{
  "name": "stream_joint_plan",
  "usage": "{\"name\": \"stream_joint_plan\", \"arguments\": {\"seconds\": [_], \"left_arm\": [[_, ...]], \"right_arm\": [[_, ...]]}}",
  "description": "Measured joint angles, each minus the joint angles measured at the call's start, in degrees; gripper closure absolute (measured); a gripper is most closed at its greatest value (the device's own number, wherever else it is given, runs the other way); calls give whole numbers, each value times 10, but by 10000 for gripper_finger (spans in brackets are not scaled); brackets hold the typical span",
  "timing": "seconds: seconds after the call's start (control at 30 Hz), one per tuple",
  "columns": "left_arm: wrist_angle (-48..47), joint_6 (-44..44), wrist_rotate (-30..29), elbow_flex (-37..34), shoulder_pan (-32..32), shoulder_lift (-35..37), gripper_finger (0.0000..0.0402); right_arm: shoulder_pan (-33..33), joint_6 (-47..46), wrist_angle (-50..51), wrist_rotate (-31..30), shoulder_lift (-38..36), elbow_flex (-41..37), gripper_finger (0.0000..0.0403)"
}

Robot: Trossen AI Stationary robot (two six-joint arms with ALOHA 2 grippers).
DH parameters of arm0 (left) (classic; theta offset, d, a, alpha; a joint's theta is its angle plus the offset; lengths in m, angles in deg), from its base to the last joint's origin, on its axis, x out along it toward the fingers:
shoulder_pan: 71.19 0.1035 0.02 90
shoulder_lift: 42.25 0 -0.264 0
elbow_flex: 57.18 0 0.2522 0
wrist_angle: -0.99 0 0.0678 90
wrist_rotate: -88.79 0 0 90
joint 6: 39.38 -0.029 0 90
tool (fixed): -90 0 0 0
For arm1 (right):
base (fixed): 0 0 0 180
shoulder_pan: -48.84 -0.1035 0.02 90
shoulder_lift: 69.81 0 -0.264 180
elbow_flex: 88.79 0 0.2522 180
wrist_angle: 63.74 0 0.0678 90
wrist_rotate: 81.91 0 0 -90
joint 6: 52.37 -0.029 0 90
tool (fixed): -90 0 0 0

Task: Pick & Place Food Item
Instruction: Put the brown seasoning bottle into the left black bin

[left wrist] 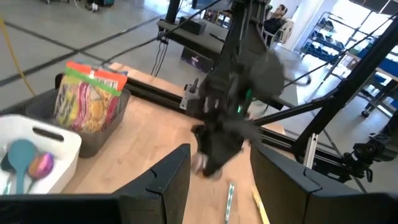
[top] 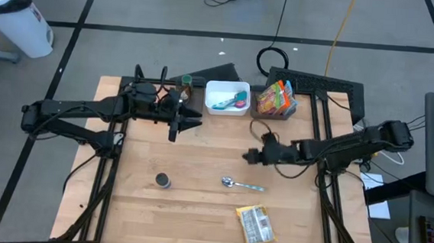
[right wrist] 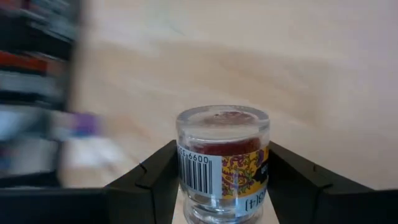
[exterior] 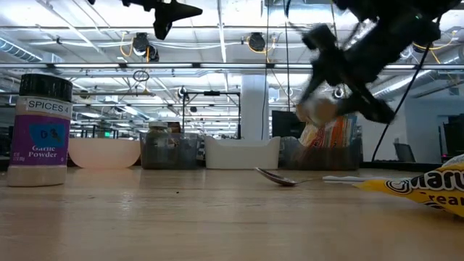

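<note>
A small glass jar (right wrist: 222, 163) with red contents and a barcode label sits between the fingers of my right gripper (right wrist: 222, 186), which is shut on it. In the high view this gripper (top: 253, 157) is over the table's right middle. In the low view the jar (exterior: 317, 110) hangs well above the tabletop. My left gripper (top: 192, 124) hovers open and holds nothing, high over the far left part of the table, near the white bin (top: 226, 105). In its own wrist view its fingers (left wrist: 168, 186) frame the right arm. My right gripper pinches the jar between its two fingers, one on each side of the labelled wall (right wrist: 186, 174). The jar's clear glass end (right wrist: 222, 121) stands free beyond the fingers. The fingers slant downward from the table's right side. The jar is lifted clear of the table.
A garlic powder shaker (top: 164, 180), a spoon (top: 242, 184) and a yellow snack packet (top: 256, 225) lie on the near half of the table. At the far edge, beside the white bin with its utensils, stand a grey bin (top: 276, 110) of snack bags and a small jar (top: 187, 81).
</note>
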Motion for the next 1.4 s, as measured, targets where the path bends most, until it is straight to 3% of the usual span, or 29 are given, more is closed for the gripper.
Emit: {"name": "stream_joint_plan", "arguments": {"seconds": [0.17, 0.4, 0.53, 0.73, 0.97, 1.17, 1.4], "left_arm": [[-4, 23, 0, 0, -2, -1, 227], [51, 49, 26, 0, -16, -39, 227], [132, 15, 28, 0, -56, -96, 227], [256, 6, -33, 0, -90, -176, 227], [218, -12, -98, 44, -92, -203, 227], [150, -36, -132, 115, -98, -203, 227], [146, 147, -108, 148, -76, -204, 227]], "right_arm": [[32, 90, -162, -36, -19, 1, 217], [75, 174, -370, -33, -20, 2, 217], [108, 183, -432, 31, -20, 2, 217], [131, 174, -469, 107, -20, 2, 217], [133, 155, -546, 167, -20, 2, 217], [137, 175, -621, 172, -20, 2, 217], [171, 211, -669, 203, -21, 4, 217]]}}
